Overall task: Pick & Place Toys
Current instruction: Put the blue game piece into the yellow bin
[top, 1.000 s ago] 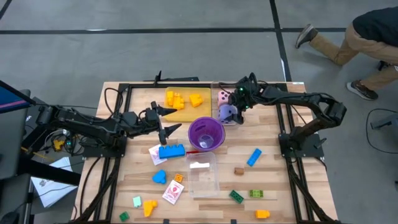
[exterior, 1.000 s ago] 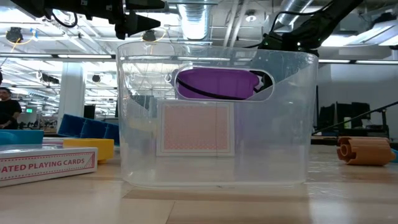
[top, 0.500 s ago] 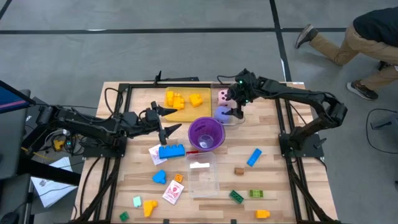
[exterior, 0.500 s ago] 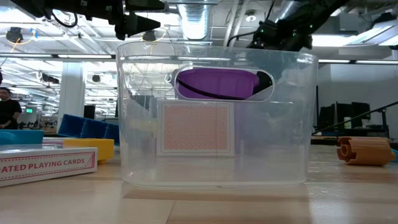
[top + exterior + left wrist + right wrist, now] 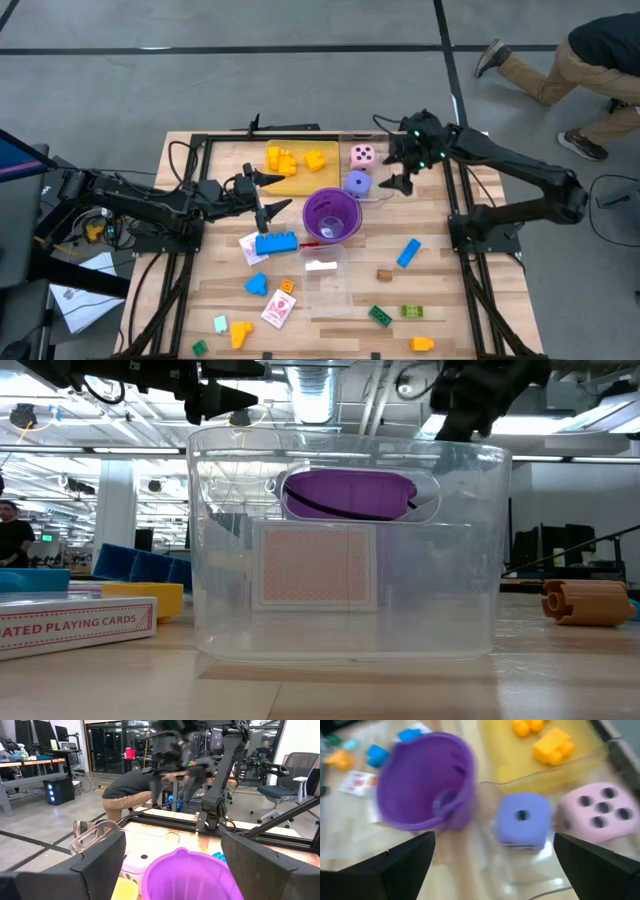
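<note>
Arms first: right gripper (image 5: pixel 398 170) hangs open and empty beside the purple die (image 5: pixel 357 183) in its clear tray (image 5: pixel 383 194), left gripper (image 5: pixel 262 194) open near the cup (image 5: pixel 331 214), which a careless reach could topple.

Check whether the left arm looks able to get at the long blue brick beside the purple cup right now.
Probably yes. The left gripper hangs open well above the long blue brick, nothing lies on it, and the purple cup stands apart to one side.
</note>
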Robot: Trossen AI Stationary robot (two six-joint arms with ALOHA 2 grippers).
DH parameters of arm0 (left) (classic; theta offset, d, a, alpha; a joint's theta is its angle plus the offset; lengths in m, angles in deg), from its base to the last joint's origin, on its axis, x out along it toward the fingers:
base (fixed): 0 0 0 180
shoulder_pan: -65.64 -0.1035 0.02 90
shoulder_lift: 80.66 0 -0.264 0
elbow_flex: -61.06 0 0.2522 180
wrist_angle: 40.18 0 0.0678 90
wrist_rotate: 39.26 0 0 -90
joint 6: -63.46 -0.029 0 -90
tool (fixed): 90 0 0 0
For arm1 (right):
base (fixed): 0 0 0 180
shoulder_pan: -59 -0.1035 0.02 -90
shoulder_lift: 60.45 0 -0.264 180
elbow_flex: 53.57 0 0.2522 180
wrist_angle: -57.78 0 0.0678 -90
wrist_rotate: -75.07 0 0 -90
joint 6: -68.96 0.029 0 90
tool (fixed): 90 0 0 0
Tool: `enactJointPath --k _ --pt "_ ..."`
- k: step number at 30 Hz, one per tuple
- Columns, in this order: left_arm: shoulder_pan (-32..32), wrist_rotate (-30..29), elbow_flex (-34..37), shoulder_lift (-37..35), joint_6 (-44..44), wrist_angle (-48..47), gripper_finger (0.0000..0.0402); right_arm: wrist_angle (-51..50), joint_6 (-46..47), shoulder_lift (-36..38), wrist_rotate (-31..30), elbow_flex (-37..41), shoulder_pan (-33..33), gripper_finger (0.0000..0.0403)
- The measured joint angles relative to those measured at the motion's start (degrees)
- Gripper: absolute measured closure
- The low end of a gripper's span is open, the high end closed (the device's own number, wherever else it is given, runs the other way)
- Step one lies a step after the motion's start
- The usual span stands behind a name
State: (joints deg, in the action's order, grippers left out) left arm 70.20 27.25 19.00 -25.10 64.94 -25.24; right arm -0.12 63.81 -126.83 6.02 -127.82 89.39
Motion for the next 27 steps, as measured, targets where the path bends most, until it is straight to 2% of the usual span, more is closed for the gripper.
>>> enactJointPath --k 3,6,12,17,22,27 --pt "0.0 0.0 0.0 0.0 -0.1 0.0 0.0079 -1.4 5.2 3.0 -0.3 0.0 -5.0 0.0004" --pt "0.0 0.0 0.0 0.0 -0.1 -0.4 0.0079 -2.9 11.4 5.6 -5.4 0.0 -11.9 0.0004" --pt "0.0 0.0 0.0 0.0 -0.1 -0.5 0.0079 -5.4 24.2 11.4 -23.9 0.0 -30.5 0.0004" --pt "0.0 0.0 0.0 0.0 -1.1 -0.6 0.0079 -5.6 33.5 15.0 -45.0 0.0 -47.0 0.0004" --pt "0.0 0.0 0.0 0.0 -1.2 -0.7 0.0079 -7.0 38.7 14.4 -62.8 0.0 -61.9 0.0004" --pt "0.0 0.0 0.0 0.0 -1.2 -0.7 0.0079 -6.8 42.7 8.8 -74.0 0.0 -71.3 0.0004"
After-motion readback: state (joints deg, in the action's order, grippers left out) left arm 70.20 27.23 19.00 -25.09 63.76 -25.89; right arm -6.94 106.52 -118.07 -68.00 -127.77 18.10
